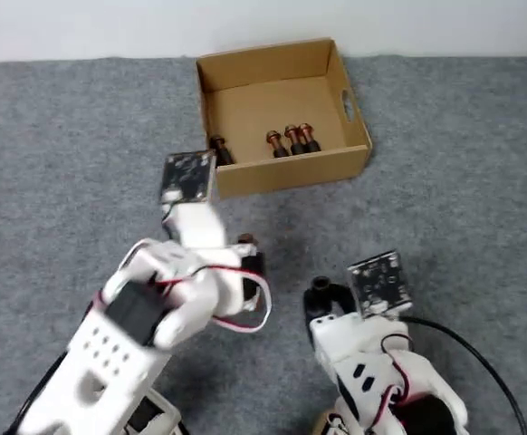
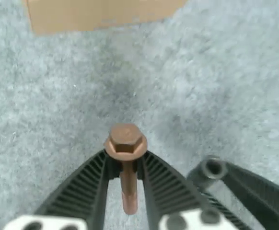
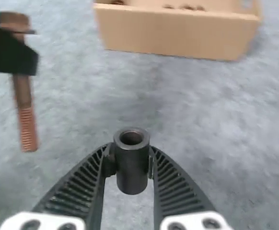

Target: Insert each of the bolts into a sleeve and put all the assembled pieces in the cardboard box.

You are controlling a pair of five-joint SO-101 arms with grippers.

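Note:
My left gripper [image 2: 125, 167] is shut on a copper bolt [image 2: 125, 158], held upright by its shank with the hex head up; the same bolt [image 3: 22, 91] hangs in the right wrist view. My right gripper [image 3: 130, 165] is shut on a dark sleeve [image 3: 131, 158], standing upright with its bore open at the top; the sleeve [image 2: 211, 168] also appears beside the bolt in the left wrist view. From above, the bolt [image 1: 245, 241] and sleeve [image 1: 319, 288] sit a short way apart over the carpet. The cardboard box [image 1: 286, 168] holds several assembled pieces [image 1: 291, 139].
Grey carpet [image 1: 463, 181] covers the table on all sides. The box stands at the back centre, beyond both grippers. One assembled piece [image 1: 219, 149] lies in the box's left corner, apart from the other pieces.

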